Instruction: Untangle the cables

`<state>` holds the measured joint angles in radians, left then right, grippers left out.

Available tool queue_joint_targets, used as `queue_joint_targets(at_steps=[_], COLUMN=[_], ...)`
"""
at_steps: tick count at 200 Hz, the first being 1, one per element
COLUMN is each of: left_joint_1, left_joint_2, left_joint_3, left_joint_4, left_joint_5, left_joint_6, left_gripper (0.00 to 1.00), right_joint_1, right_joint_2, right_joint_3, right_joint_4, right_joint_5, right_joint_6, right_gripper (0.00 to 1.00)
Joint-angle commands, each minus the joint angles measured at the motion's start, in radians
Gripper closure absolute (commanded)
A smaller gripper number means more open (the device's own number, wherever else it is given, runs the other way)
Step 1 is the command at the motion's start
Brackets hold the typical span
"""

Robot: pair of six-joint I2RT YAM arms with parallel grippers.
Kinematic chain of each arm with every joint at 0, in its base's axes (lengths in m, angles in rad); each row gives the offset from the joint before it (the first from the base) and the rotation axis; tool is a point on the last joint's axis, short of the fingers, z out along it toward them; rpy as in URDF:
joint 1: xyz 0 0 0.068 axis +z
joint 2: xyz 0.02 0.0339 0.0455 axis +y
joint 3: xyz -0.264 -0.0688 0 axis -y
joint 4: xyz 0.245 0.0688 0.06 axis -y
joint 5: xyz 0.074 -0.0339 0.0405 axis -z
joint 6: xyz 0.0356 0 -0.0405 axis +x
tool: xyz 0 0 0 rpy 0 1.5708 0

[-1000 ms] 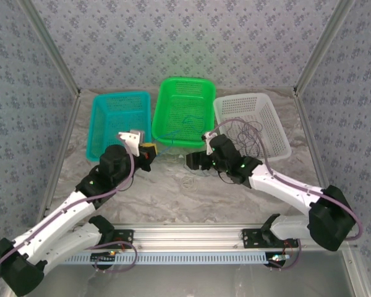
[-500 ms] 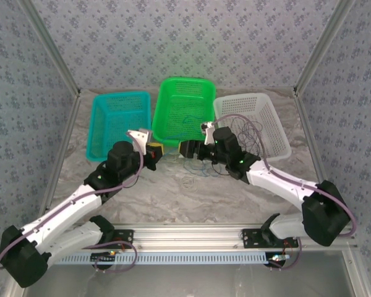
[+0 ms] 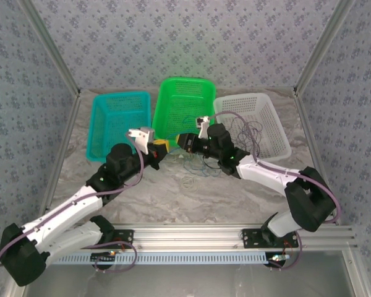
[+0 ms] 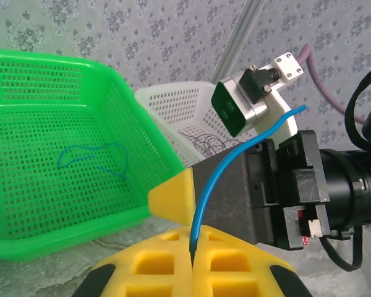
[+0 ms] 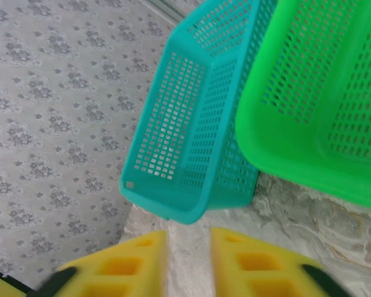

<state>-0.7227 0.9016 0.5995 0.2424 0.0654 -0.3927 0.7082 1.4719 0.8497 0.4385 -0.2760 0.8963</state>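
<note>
Overhead view: my left gripper and right gripper face each other tip to tip, just near of the green basket. This basket stands between the teal basket on the left and the white basket on the right. A tangle of cables lies on the table near of the right gripper, and a dark cable lies in the white basket. Left wrist view: my left pads are pressed together on the blue cable, which rises from between them and arcs right across the right gripper's dark body. A blue loop lies on the green basket's floor. Right wrist view: my right fingers stand narrowly apart, with bare table showing between them and the teal and green baskets beyond.
</note>
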Motion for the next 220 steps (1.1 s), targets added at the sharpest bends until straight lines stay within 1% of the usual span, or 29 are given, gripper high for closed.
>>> queue_joint_targets(at_steps=[1,15,37,49,67,110,138,146,157,162,166,174,187,195,197,199,206,220], left_joint_1=[-0.011,-0.02,-0.029,-0.032,-0.035,-0.038,-0.039,-0.039,-0.038,-0.038,-0.038,-0.038,-0.039,-0.04,-0.038,-0.039,-0.036,-0.017], left_joint_2=[-0.031,-0.039,-0.04,-0.033,-0.008,0.074,0.107,0.114,0.116,0.118,0.118,0.118,0.106,0.094,0.091,0.087,0.075,0.061], left_joint_3=[-0.059,-0.089,-0.116,-0.12,-0.117,-0.083,-0.076,-0.075,-0.075,-0.075,-0.073,-0.066,-0.042,-0.027,-0.025,-0.022,-0.015,-0.013], left_joint_4=[0.209,0.285,0.391,0.439,0.521,0.639,0.675,0.674,0.671,0.668,0.664,0.644,0.574,0.524,0.514,0.5,0.462,0.422], left_joint_5=[-0.04,-0.073,-0.119,-0.145,-0.165,-0.172,-0.18,-0.178,-0.178,-0.178,-0.178,-0.174,-0.167,-0.168,-0.171,-0.172,-0.183,-0.191], left_joint_6=[-0.045,-0.051,-0.041,-0.03,-0.015,0.016,0.031,0.033,0.038,0.04,0.043,0.051,0.071,0.09,0.093,0.097,0.108,0.117], left_gripper=[1.0,1.0,1.0,1.0,1.0,0.99,0.99,0.99,0.99,0.99,0.99,0.99,0.99,0.99,0.99,0.99,0.98,0.98], right_joint_1=[-0.012,-0.014,-0.002,0.021,0.074,0.193,0.231,0.234,0.231,0.23,0.228,0.218,0.191,0.158,0.156,0.143,0.116,0.065], right_joint_2=[0.018,0.041,0.105,0.155,0.244,0.422,0.468,0.466,0.452,0.446,0.438,0.418,0.366,0.319,0.311,0.289,0.239,0.083], right_joint_3=[-0.044,-0.066,-0.102,-0.12,-0.115,-0.051,-0.021,-0.021,-0.026,-0.028,-0.03,-0.047,-0.106,-0.158,-0.164,-0.184,-0.22,-0.283], right_joint_4=[0.124,0.166,0.257,0.331,0.429,0.594,0.667,0.676,0.676,0.669,0.661,0.638,0.609,0.584,0.58,0.567,0.534,0.38], right_joint_5=[0.037,0.034,0.022,0.026,0.04,0.096,0.124,0.126,0.124,0.122,0.118,0.117,0.135,0.15,0.152,0.156,0.163,0.186], right_joint_6=[0.114,0.195,0.345,0.437,0.534,0.677,0.72,0.719,0.712,0.705,0.698,0.689,0.664,0.64,0.638,0.625,0.599,0.506], right_gripper=[0.89,1.0,1.0,1.0,1.0,1.0,1.0,0.98,0.93,0.86,0.81,0.66,0.47,0.36,0.35,0.32,0.26,0.2])
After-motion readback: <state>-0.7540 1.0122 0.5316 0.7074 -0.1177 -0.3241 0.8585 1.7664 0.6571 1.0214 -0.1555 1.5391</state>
